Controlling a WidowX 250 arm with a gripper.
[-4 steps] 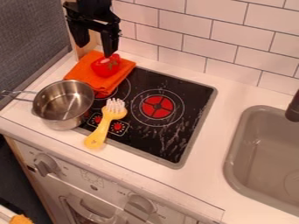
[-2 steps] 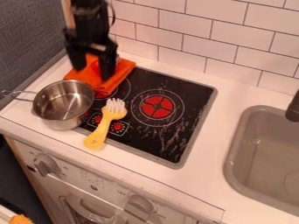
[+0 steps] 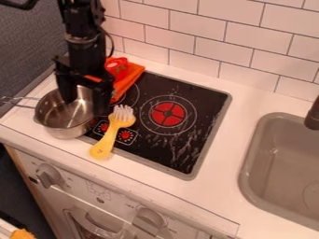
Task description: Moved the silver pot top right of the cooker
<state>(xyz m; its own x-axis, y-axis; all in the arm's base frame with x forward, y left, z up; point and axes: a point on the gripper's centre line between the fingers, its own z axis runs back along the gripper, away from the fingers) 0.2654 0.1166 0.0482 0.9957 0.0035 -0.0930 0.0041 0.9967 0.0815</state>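
one silver pot (image 3: 62, 119) sits at the left side of the one black cooktop (image 3: 187, 144), its right side overlapping the cooktop's near left corner and its open top facing up. it has one handle (image 3: 22, 101), pointing left over the white counter (image 3: 227, 151). the one black gripper (image 3: 85, 102) hangs down at the pot, its two fingers spread wide apart and gripping nothing: one is over the pot's opening, the other at the pot's right side. i cannot tell whether either finger touches the metal.

one yellow brush (image 3: 111, 133) lies just to the right of the pot, its one patch of white bristles toward the back, its head on the cooktop and its handle end over the front edge. behind the pot is one folded orange cloth (image 3: 129, 80) with one red tomato (image 3: 116, 68) on top, both partly hidden by the arm.

the cooktop carries one red burner mark (image 3: 168, 114) within two thin rings, part of another ringed burner (image 3: 129, 95) beside the cloth, and two small red dial marks (image 3: 126, 135) near its front edge. two knobs (image 3: 48, 176) show on the oven front (image 3: 93, 193) below. to the right is one grey sink (image 3: 249, 186) with one dark tap (image 3: 313, 115) at the view's edge. rows of white tiles (image 3: 249, 42) line the wall behind. one orange thing (image 3: 22, 234), cut off, is in the lower left corner.
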